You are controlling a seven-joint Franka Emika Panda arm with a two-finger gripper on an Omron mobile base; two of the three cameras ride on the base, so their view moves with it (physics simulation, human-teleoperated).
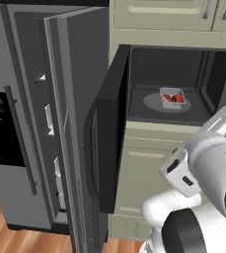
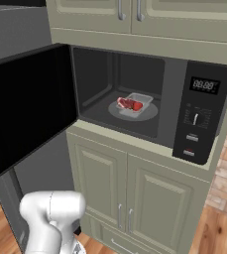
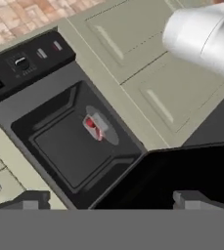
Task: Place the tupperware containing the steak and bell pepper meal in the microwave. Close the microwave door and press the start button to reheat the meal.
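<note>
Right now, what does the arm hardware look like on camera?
The arm is glossy white, with rounded, bulbous links and dark joint rings. A small white block with black insets sits on it. No cables are visible. The gripper has two small dark grey, blocky fingertips.

White arm (image 1: 203,188) folded low at the lower right of the left base view, dark joints showing between rounded white links, wrist section angled up toward the right edge. Seen as 1 bent white link (image 2: 53,218) at the lower left of the right base view, elbow rounded, upper part level, lower part dropping toward the base. End effector (image 3: 111,199) marked in the hand view by 2 small dark fingertips (image 3: 33,199) rising at the bottom, set wide apart, nothing between them, touching nothing. Hand camera rolled strongly, scene tilted on a diagonal. Another white link crossing the upper right corner of the hand view.
</note>
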